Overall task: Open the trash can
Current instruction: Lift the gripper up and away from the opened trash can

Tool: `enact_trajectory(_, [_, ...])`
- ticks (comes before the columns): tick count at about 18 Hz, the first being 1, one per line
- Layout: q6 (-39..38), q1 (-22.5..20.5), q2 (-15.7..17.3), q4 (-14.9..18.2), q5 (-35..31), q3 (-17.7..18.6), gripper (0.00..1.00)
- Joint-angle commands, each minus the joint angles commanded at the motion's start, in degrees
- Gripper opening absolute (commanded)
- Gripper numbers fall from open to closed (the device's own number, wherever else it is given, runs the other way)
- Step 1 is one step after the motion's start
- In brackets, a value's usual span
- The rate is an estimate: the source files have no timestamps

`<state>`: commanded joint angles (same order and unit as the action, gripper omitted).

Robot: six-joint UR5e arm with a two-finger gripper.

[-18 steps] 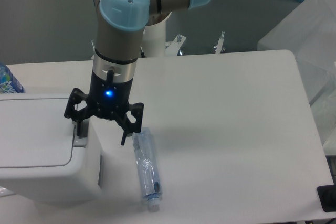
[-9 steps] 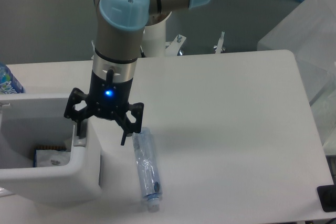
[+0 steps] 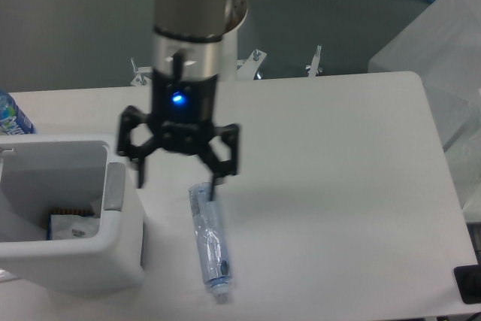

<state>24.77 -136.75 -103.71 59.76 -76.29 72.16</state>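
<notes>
White plastic fills the near left corner of the table (image 3: 338, 155): the trash can (image 3: 71, 253) stands there with its top open, so you look straight down into it. The grey push tab (image 3: 114, 186) sits on its right rim. Inside, low at the near right, lies a small packet (image 3: 66, 225) with a blue and white face; any print on it is too blurred to read.

The gripper (image 3: 177, 187) hangs just right of the bin, over the table, a blue light glowing on its wrist. Its two black fingers are spread wide apart and hold nothing; the left finger (image 3: 139, 173) is well above the tab, clear of it.

Below the right finger a clear plastic bottle (image 3: 208, 237) lies on its side, cap end toward the near edge. Its label cannot be read.

At the far left edge a blue-labelled bottle (image 3: 10, 116) pokes into view behind the bin; its lettering is too small to make out.

To the right of the bottle the tabletop runs bare to its rounded right edge, giving broad room there.
</notes>
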Motion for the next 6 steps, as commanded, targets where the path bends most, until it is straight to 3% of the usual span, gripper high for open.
enact_trajectory(6, [3.4,-2.0,-0.1,0.0,-0.2,0.2,1.00])
